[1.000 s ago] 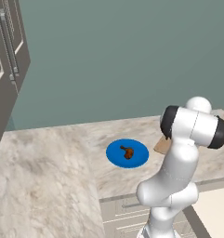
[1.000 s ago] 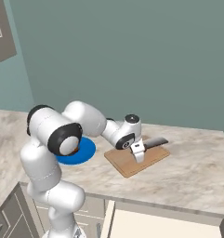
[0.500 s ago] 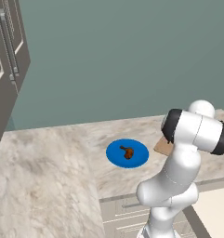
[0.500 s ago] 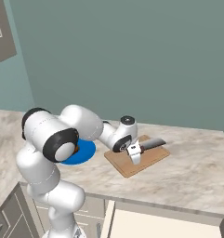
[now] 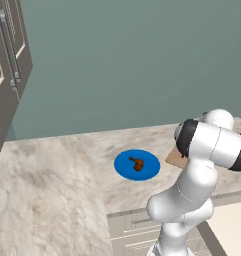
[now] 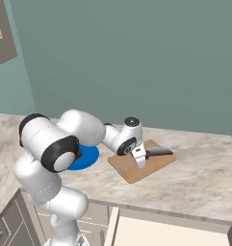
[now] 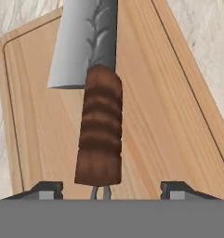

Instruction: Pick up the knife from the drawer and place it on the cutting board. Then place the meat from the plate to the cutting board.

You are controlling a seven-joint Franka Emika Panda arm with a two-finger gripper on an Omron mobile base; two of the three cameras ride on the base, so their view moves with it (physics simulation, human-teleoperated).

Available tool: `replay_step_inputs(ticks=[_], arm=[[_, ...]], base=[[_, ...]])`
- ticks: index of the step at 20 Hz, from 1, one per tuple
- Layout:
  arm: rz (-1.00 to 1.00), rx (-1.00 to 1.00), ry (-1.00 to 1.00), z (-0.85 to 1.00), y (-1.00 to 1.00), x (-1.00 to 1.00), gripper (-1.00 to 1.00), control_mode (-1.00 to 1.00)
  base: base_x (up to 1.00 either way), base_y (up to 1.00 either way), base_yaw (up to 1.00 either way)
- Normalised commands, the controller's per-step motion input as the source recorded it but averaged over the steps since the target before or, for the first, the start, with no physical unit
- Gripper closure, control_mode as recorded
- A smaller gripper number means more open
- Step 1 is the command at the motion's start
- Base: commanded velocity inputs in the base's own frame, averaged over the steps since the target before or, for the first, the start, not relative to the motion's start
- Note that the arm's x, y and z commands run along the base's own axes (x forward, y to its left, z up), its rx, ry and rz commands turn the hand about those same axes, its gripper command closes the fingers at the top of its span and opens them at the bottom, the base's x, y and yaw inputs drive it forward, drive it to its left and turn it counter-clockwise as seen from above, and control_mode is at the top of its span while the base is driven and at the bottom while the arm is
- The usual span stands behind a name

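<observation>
The knife (image 7: 99, 135) lies flat on the wooden cutting board (image 7: 164, 139), brown handle toward me, pale blade pointing away. My gripper (image 7: 112, 189) hovers just over the handle's end, open, with its fingertips (image 7: 46, 188) wide apart on either side and not touching it. From the right base view the gripper (image 6: 139, 159) hangs over the cutting board (image 6: 136, 172) with the knife (image 6: 157, 153) beside it. The meat (image 5: 137, 163) rests on the blue plate (image 5: 137, 166), left of the board (image 5: 174, 157). The drawer (image 6: 156, 233) stands pulled out below the counter edge.
Marbled countertop (image 5: 52, 190) stretches wide to the left of the plate. Tall grey cabinet doors (image 5: 9, 55) stand at the far left. A teal wall (image 6: 136, 57) backs the counter. My own arm (image 6: 83, 132) reaches over the cutting board.
The jaws have opened and let go of the knife, which now lies on the board. The arm has shifted slightly.
</observation>
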Motion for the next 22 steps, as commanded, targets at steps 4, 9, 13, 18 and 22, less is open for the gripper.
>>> replay_step_inputs(ticks=[4, 9, 13, 18, 22], arm=[[-0.01, 0.0, 0.03, 0.8, 0.07, 0.0, -1.0, -1.0], [-0.01, 0.0, 0.05, 0.99, 0.19, -0.01, -1.0, -1.0], [0.0, -0.01, 0.08, 1.0, 0.19, -0.14, -1.0, -1.0], [0.0, 0.0, 0.1, 1.0, 0.11, -0.16, -1.0, -1.0], [0.0, 0.0, 0.17, 1.0, 0.01, -0.15, -1.0, -1.0]], base=[[0.0, 0.0, 0.0], [0.0, 0.0, 0.0], [0.0, 0.0, 0.0], [0.0, 0.0, 0.0], [0.0, 0.0, 0.0]])
